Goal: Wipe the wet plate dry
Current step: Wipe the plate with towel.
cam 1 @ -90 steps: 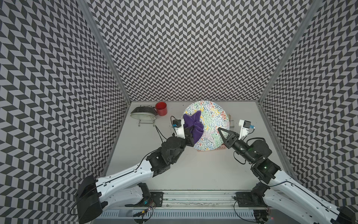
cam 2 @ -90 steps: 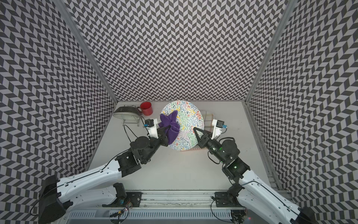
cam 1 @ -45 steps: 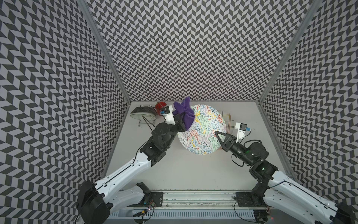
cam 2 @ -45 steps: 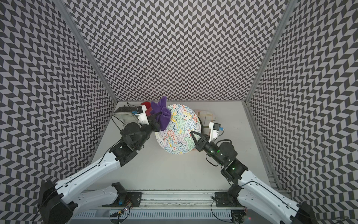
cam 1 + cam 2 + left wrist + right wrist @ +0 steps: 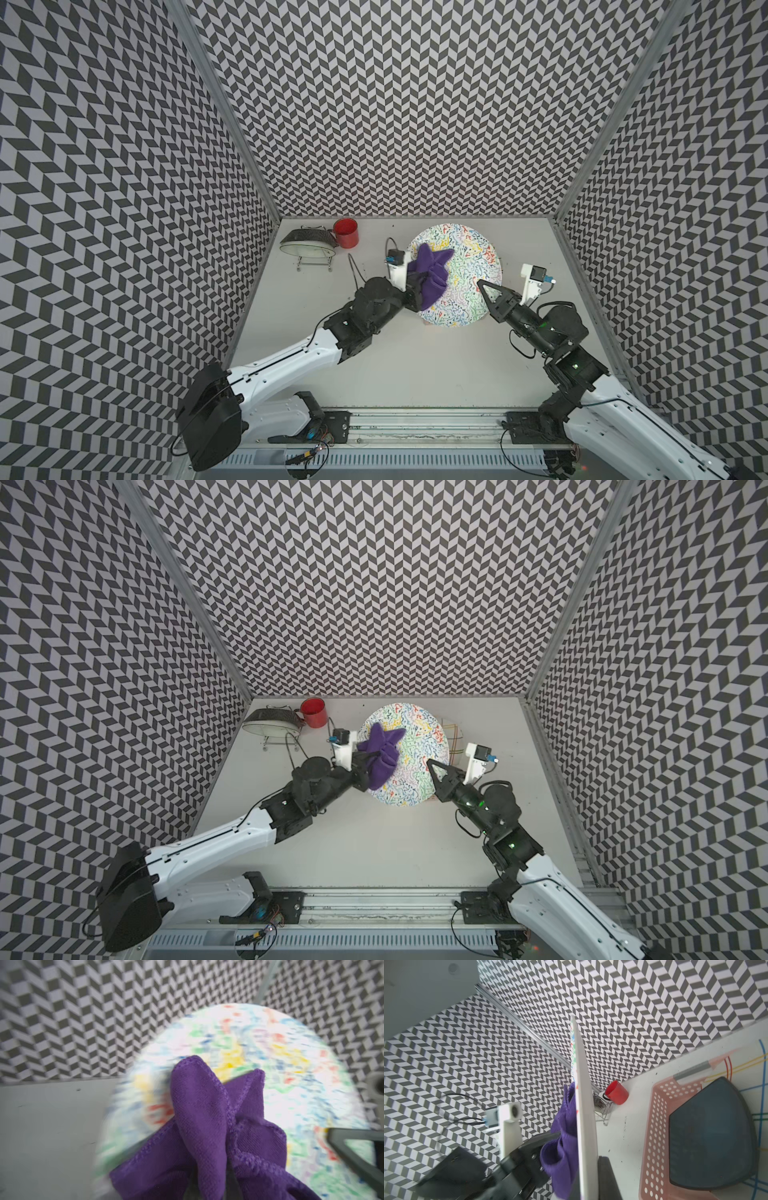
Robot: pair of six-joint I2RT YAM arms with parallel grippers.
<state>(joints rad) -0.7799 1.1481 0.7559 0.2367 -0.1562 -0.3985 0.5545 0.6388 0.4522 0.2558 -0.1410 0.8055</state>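
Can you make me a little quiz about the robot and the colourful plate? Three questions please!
1. Which hand grips the purple cloth? A) left B) right
2. True or false: the colourful plate lies flat on the table.
3. Fill in: the cup by the back wall is ____.
Key: 1 is A, the left hand. 2 is false, because the right hand holds it up by its rim. 3 is red.

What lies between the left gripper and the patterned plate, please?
The purple cloth, clamped in the left gripper and pressed against the plate; the right wrist view shows this edge-on.
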